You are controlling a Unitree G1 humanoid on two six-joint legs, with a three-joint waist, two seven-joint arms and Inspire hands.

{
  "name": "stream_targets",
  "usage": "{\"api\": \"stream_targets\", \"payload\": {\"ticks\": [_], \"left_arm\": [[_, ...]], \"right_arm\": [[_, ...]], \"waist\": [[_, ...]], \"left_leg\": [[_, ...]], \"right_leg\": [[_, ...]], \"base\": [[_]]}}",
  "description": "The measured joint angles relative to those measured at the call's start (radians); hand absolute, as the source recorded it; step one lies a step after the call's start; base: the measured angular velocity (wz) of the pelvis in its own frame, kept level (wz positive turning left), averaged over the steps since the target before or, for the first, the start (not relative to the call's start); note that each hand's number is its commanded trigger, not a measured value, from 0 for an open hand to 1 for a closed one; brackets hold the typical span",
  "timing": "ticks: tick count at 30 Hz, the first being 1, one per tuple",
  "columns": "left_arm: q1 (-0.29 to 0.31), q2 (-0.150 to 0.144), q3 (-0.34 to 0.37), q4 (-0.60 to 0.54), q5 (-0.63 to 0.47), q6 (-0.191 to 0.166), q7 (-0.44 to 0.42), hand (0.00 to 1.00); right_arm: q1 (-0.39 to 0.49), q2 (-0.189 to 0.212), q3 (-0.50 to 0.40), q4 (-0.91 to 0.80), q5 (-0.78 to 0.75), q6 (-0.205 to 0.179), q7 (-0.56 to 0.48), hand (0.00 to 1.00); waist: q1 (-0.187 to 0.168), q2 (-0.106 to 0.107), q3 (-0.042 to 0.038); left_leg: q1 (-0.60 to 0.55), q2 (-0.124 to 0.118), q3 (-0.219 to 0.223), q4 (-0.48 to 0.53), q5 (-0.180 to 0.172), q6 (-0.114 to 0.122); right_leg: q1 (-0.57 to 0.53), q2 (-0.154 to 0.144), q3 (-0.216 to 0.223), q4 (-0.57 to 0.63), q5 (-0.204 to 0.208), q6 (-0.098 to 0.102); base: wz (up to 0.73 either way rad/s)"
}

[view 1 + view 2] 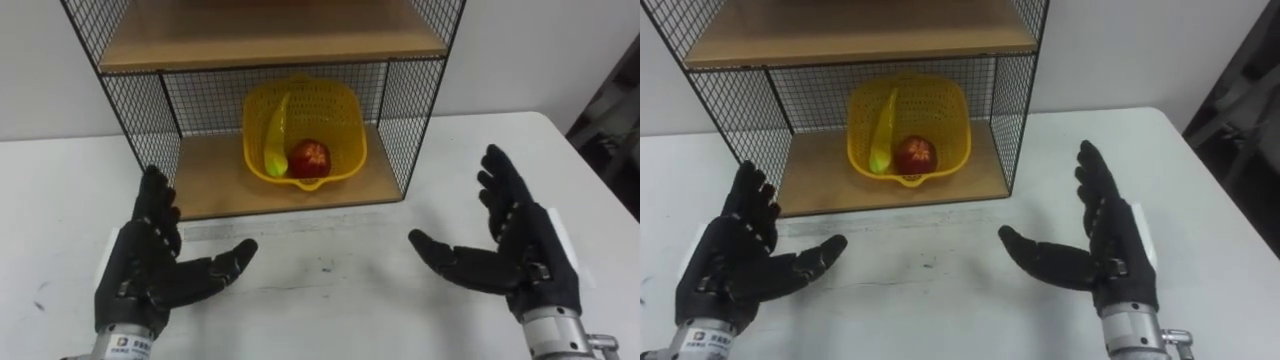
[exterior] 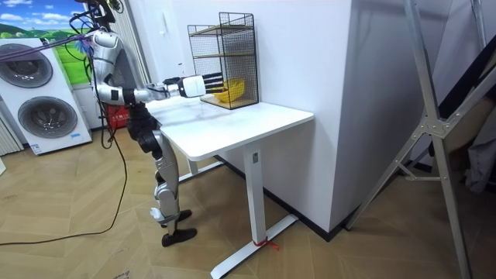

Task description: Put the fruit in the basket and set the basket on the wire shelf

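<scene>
Left eye view shows the yellow basket (image 1: 305, 125), holding a banana (image 1: 277, 135) and a red apple (image 1: 309, 158), on the wire shelf (image 1: 140, 120), ahead of and between the hands, so the task looks finished. The left hand (image 1: 145, 270) and right hand (image 1: 520, 255) are empty, fingers spread. No writing is legible.

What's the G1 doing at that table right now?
The yellow basket sits on the lower board of the wire shelf, with a banana and a red apple inside it. The robot stands at the edge of the white table. Its left hand and right hand are both open in front of the shelf, palms facing each other, holding nothing. By how things lie, the task looks done.
</scene>
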Motion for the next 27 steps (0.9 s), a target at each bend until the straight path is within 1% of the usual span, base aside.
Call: {"api": "stream_targets", "payload": {"ticks": [1, 2, 4, 5, 6, 7, 8, 9, 10, 11, 12, 13, 14, 15, 16, 17, 18, 19, 20, 21, 22, 23, 24, 25, 26, 27], "left_arm": [[0.000, 0.000, 0.021, -0.005, 0.037, -0.015, 0.033, 0.00], [-0.001, 0.000, 0.033, -0.007, 0.048, -0.024, 0.055, 0.00], [-0.001, -0.001, 0.098, -0.018, 0.075, -0.060, 0.159, 0.00], [0.000, -0.001, 0.119, -0.024, 0.089, -0.066, 0.191, 0.00], [-0.001, -0.001, 0.169, -0.041, 0.101, -0.078, 0.254, 0.00], [-0.001, 0.000, 0.199, -0.052, 0.100, -0.082, 0.282, 0.00], [-0.004, 0.000, 0.267, -0.076, 0.094, -0.092, 0.344, 0.00], [-0.009, 0.006, 0.341, -0.099, 0.094, -0.106, 0.414, 0.00], [-0.013, 0.014, 0.379, -0.114, 0.093, -0.109, 0.452, 0.00], [-0.021, 0.028, 0.453, -0.141, 0.090, -0.121, 0.523, 0.00], [-0.029, 0.052, 0.528, -0.160, 0.090, -0.136, 0.592, 0.00], [-0.030, 0.067, 0.567, -0.171, 0.090, -0.140, 0.629, 0.00], [-0.033, 0.094, 0.646, -0.197, 0.091, -0.145, 0.699, 0.00], [-0.037, 0.126, 0.729, -0.209, 0.091, -0.157, 0.763, 0.00], [-0.037, 0.162, 0.808, -0.208, 0.089, -0.168, 0.827, 0.00], [-0.037, 0.179, 0.846, -0.207, 0.087, -0.170, 0.858, 0.00], [-0.039, 0.210, 0.908, -0.206, 0.077, -0.173, 0.918, 0.00], [-0.046, 0.246, 0.953, -0.192, 0.057, -0.181, 0.976, 0.00], [-0.052, 0.271, 0.977, -0.171, 0.050, -0.183, 1.001, 0.00], [-0.062, 0.337, 1.036, -0.104, 0.036, -0.183, 1.047, 0.00], [-0.066, 0.375, 1.064, -0.067, 0.010, -0.182, 1.066, 0.00], [-0.074, 0.445, 1.111, 0.002, -0.055, -0.175, 1.105, 0.00], [-0.070, 0.502, 1.149, 0.062, -0.122, -0.170, 1.140, 0.00], [-0.068, 0.529, 1.158, 0.105, -0.146, -0.170, 1.155, 0.00], [-0.047, 0.575, 1.172, 0.213, -0.199, -0.161, 1.170, 0.00], [-0.020, 0.603, 1.181, 0.316, -0.280, -0.142, 1.170, 0.00]], "right_arm": [[0.001, 0.000, -0.021, -0.001, -0.018, -0.018, -0.041, 0.00], [0.001, 0.000, -0.034, -0.001, -0.020, -0.026, -0.062, 0.00], [0.002, -0.005, -0.101, -0.006, -0.026, -0.060, -0.175, 0.00], [0.003, -0.007, -0.122, -0.007, -0.029, -0.067, -0.208, 0.00], [0.003, -0.013, -0.162, -0.014, -0.028, -0.081, -0.276, 0.00], [0.002, -0.018, -0.182, -0.020, -0.020, -0.085, -0.306, 0.00], [0.000, -0.028, -0.234, -0.040, -0.008, -0.089, -0.362, 0.00], [-0.009, -0.043, -0.295, -0.045, -0.010, -0.108, -0.424, 0.00], [-0.012, -0.053, -0.329, -0.050, -0.009, -0.114, -0.460, 0.00], [-0.014, -0.073, -0.394, -0.060, 0.009, -0.128, -0.526, 0.00], [-0.018, -0.097, -0.463, -0.069, 0.031, -0.136, -0.591, 0.00], [-0.018, -0.112, -0.499, -0.072, 0.040, -0.142, -0.625, 0.00], [-0.018, -0.138, -0.572, -0.076, 0.047, -0.150, -0.687, 0.00], [-0.019, -0.164, -0.643, -0.087, 0.058, -0.156, -0.748, 0.00], [-0.020, -0.196, -0.706, -0.088, 0.071, -0.168, -0.799, 0.00], [-0.021, -0.214, -0.735, -0.088, 0.087, -0.172, -0.822, 0.00], [-0.024, -0.245, -0.789, -0.088, 0.122, -0.176, -0.862, 0.00], [-0.029, -0.276, -0.840, -0.072, 0.154, -0.180, -0.905, 0.00], [-0.033, -0.294, -0.866, -0.056, 0.172, -0.180, -0.923, 0.00], [-0.047, -0.340, -0.925, -0.003, 0.216, -0.175, -0.957, 0.00], [-0.054, -0.364, -0.957, 0.021, 0.250, -0.169, -0.969, 0.00], [-0.059, -0.412, -1.018, 0.059, 0.317, -0.154, -1.000, 0.00], [-0.066, -0.449, -1.063, 0.086, 0.373, -0.144, -1.031, 0.00], [-0.065, -0.465, -1.079, 0.106, 0.392, -0.140, -1.043, 0.00], [-0.064, -0.504, -1.100, 0.173, 0.427, -0.137, -1.052, 0.00], [-0.046, -0.531, -1.111, 0.241, 0.482, -0.112, -1.054, 0.00]], "waist": [[0.005, 0.000, 0.0002], [0.005, 0.001, 0.0006], [0.021, 0.005, 0.0009], [0.024, 0.005, 0.0010], [0.031, 0.006, 0.0009], [0.032, 0.006, 0.0008], [0.031, 0.006, 0.0011], [0.029, 0.007, 0.0020], [0.028, 0.006, 0.0023], [0.029, 0.006, 0.0024], [0.030, 0.006, 0.0023], [0.030, 0.006, 0.0023], [0.029, 0.004, 0.0009], [0.031, 0.004, 0.0000], [0.032, 0.002, 0.0012], [0.031, 0.001, 0.0017], [0.030, -0.003, 0.0003], [0.029, -0.003, -0.0020], [0.028, -0.002, -0.0031], [0.029, -0.003, -0.0054], [0.029, -0.003, -0.0061], [0.028, -0.001, -0.0075], [0.028, -0.001, -0.0075], [0.027, 0.002, -0.0084], [0.032, 0.004, -0.0089], [0.031, 0.008, -0.0117]], "left_leg": [[0.000, 0.000, -0.002, -0.001, 0.000, -0.001], [0.000, 0.000, -0.002, -0.001, 0.001, -0.001], [0.001, 0.000, -0.002, -0.001, 0.001, -0.001], [0.001, 0.000, -0.002, -0.001, 0.001, -0.001], [0.000, 0.000, -0.002, -0.001, 0.001, -0.002], [0.000, -0.001, -0.002, -0.002, 0.001, -0.002], [-0.002, -0.002, -0.004, -0.003, 0.001, -0.003], [-0.005, -0.002, -0.006, -0.003, 0.002, -0.004], [-0.007, -0.002, -0.007, -0.003, 0.002, -0.004], [-0.011, -0.002, -0.009, -0.002, 0.003, -0.004], [-0.015, -0.002, -0.013, -0.001, 0.003, -0.005], [-0.017, -0.003, -0.015, 0.000, 0.003, -0.005], [-0.024, -0.004, -0.020, 0.003, 0.003, -0.005], [-0.032, -0.004, -0.021, 0.007, 0.001, -0.006], [-0.033, -0.007, -0.021, 0.007, 0.001, -0.007], [-0.033, -0.008, -0.022, 0.007, 0.001, -0.007], [-0.039, -0.012, -0.023, 0.012, 0.000, -0.007], [-0.052, -0.014, -0.027, 0.033, -0.010, -0.007], [-0.056, -0.014, -0.030, 0.040, -0.013, -0.008], [-0.066, -0.014, -0.032, 0.047, -0.015, -0.009], [-0.072, -0.014, -0.035, 0.055, -0.017, -0.010], [-0.095, -0.012, -0.038, 0.074, -0.023, -0.011], [-0.112, -0.011, -0.037, 0.085, -0.025, -0.011], [-0.121, -0.011, -0.038, 0.093, -0.028, -0.012], [-0.133, -0.010, -0.037, 0.101, -0.032, -0.013], [-0.139, -0.010, -0.038, 0.103, -0.035, -0.014]], "right_leg": [[0.001, 0.000, -0.002, 0.000, 0.000, -0.001], [0.001, 0.000, -0.002, -0.001, 0.000, -0.001], [0.000, 0.001, -0.001, 0.000, 0.001, -0.002], [-0.001, 0.001, 0.000, 0.001, 0.000, -0.001], [-0.003, 0.000, 0.000, 0.005, -0.003, -0.002], [-0.008, 0.000, 0.000, 0.012, -0.006, -0.002], [-0.012, -0.001, 0.000, 0.015, -0.009, -0.002], [-0.014, -0.001, -0.002, 0.014, -0.008, -0.002], [-0.014, -0.001, -0.005, 0.014, -0.009, -0.002], [-0.017, -0.001, -0.009, 0.014, -0.009, -0.003], [-0.020, -0.002, -0.015, 0.015, -0.010, -0.003], [-0.021, -0.002, -0.016, 0.015, -0.012, -0.002], [-0.025, -0.003, -0.017, 0.016, -0.014, -0.002], [-0.033, -0.004, -0.018, 0.025, -0.019, -0.003], [-0.047, -0.008, -0.017, 0.048, -0.032, -0.004], [-0.052, -0.011, -0.018, 0.060, -0.038, -0.005], [-0.067, -0.017, -0.019, 0.087, -0.052, -0.004], [-0.076, -0.021, -0.025, 0.104, -0.063, -0.003], [-0.077, -0.021, -0.029, 0.107, -0.066, -0.004], [-0.085, -0.022, -0.031, 0.116, -0.071, -0.004], [-0.090, -0.022, -0.035, 0.121, -0.073, -0.005], [-0.103, -0.021, -0.041, 0.125, -0.075, -0.007], [-0.124, -0.022, -0.040, 0.142, -0.080, -0.008], [-0.131, -0.022, -0.041, 0.146, -0.081, -0.009], [-0.140, -0.021, -0.041, 0.152, -0.083, -0.011], [-0.146, -0.021, -0.041, 0.155, -0.084, -0.013]], "base": [[0.00], [0.00], [0.00], [0.00], [0.00], [0.00], [0.00], [0.06], [0.07], [0.07], [0.08], [0.10], [0.09], [0.06], [0.00], [0.00], [0.09], [0.11], [0.13], [0.09], [0.13], [0.10], [0.09], [0.00], [-0.04], [-0.06]]}}
